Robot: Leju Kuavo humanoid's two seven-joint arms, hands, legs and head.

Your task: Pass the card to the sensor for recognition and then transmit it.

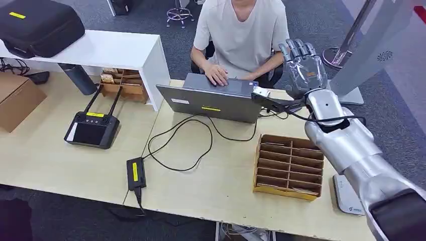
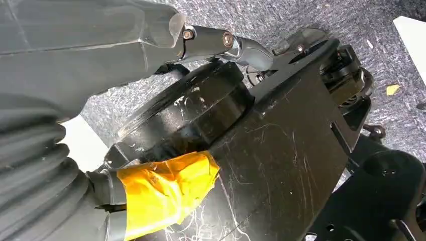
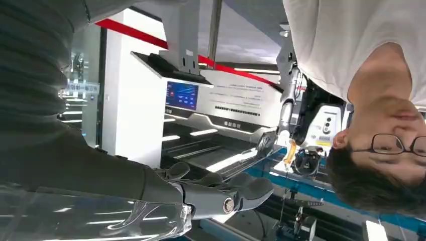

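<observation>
Card stock of this sort is light, thin and stiff, slick on its faces, and likely to slip or flex if squeezed hard. My judgement is that it is best pinched by one short edge, thumb against fingers, leaving the flat face free for the reader.

The card itself I cannot find for certain. A pale sliver in the nearest slot of the wooden tray may be it, but it is too small to tell. The right hand is raised beyond the tray, beside the laptop and in front of the seated person. Its fingers are stretched out with nothing between them.

The left hand hangs low by the robot's body, and I cannot tell whether it is spread or curled.

A white pad at the table's near edge could be the sensor. The right arm covers part of it and its markings are unreadable.
</observation>
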